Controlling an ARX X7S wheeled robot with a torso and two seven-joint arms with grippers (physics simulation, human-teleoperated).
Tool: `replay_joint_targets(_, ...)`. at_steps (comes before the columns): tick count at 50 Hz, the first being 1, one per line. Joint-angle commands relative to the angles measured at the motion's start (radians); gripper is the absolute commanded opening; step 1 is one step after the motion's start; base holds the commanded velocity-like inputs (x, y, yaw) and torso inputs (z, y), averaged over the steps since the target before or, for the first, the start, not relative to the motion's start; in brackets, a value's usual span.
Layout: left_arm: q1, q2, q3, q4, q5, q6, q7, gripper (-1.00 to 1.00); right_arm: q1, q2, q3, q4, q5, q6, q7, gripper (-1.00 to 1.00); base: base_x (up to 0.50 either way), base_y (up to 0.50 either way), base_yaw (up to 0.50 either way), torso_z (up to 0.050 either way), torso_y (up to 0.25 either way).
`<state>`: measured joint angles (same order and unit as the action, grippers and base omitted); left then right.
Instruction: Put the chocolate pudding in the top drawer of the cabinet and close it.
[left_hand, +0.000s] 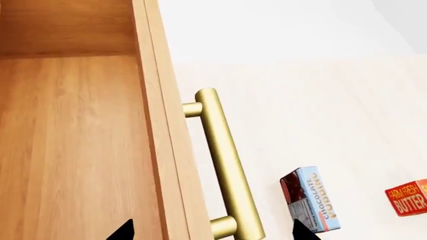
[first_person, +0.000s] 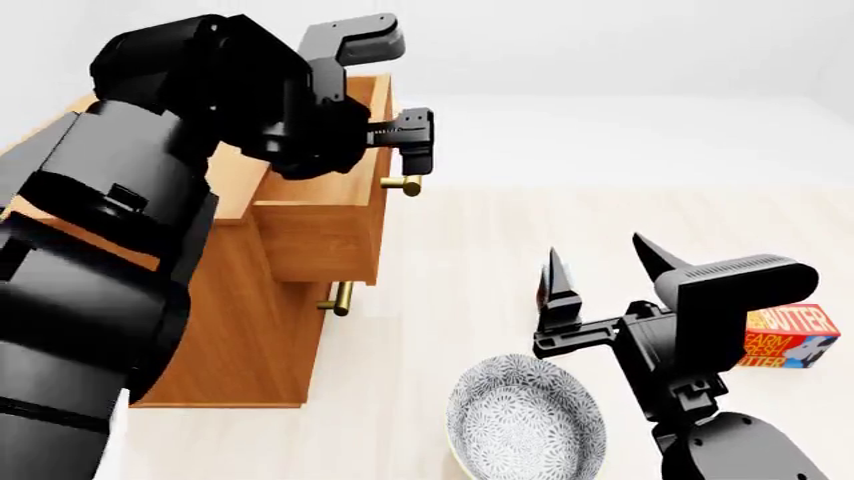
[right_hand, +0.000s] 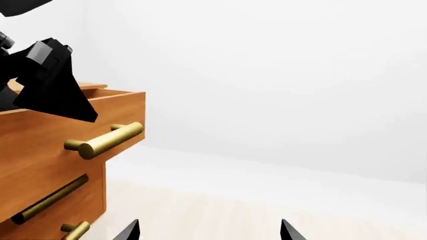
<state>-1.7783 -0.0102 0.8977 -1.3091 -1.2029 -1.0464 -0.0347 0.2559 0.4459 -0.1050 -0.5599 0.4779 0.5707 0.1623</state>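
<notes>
The top drawer (first_person: 324, 215) of the cabinet (first_person: 254, 330) stands pulled out; the left gripper (left_hand: 212, 231) hangs above its handle, jaws spread, empty; the right gripper (first_person: 601, 268) is likewise spread (nothing held); the chocolate pudding (left_hand: 309, 199) lies on the floor; next: grasp it.

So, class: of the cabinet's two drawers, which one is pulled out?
The top drawer, the one with the long brass bar handle. It juts forward with its inside showing, while the lower drawer sits flush with the cabinet.
</notes>
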Motion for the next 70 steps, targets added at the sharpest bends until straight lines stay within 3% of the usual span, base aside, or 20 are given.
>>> replay_joint_targets(1, -0.001, 0.01, 0.254, 0.0, -0.475, 0.07, 0.026, 1.0, -0.014, 0.006, 0.01, 0.002, 0.008, -0.011, -0.004, 1.0, 0.0, 0.0, 0.0, 0.0, 0.0)
replay_joint_targets(8, -0.045, 0.01, 0.741, 0.001, -0.929, 0.155, 0.104, 1.0, -0.02, 0.009, 0.016, 0.002, 0.013, -0.015, -0.004, 1.0, 0.0, 0.0, 0.0, 0.0, 0.0)
replay_joint_targets(14, -0.06, 0.01, 0.849, 0.006, -1.037, 0.175, 0.135, 1.0, -0.02, 0.009, 0.015, 0.006, 0.012, -0.018, -0.002, 1.0, 0.0, 0.0, 0.0, 0.0, 0.0)
replay_joint_targets(70, -0.044, 0.01, 0.765, 0.145, -1.027, 0.225, 0.126, 1.0, -0.004, 0.003, 0.005, 0.066, 0.014, -0.053, -0.005, 1.0, 0.0, 0.0, 0.0, 0.0, 0.0)
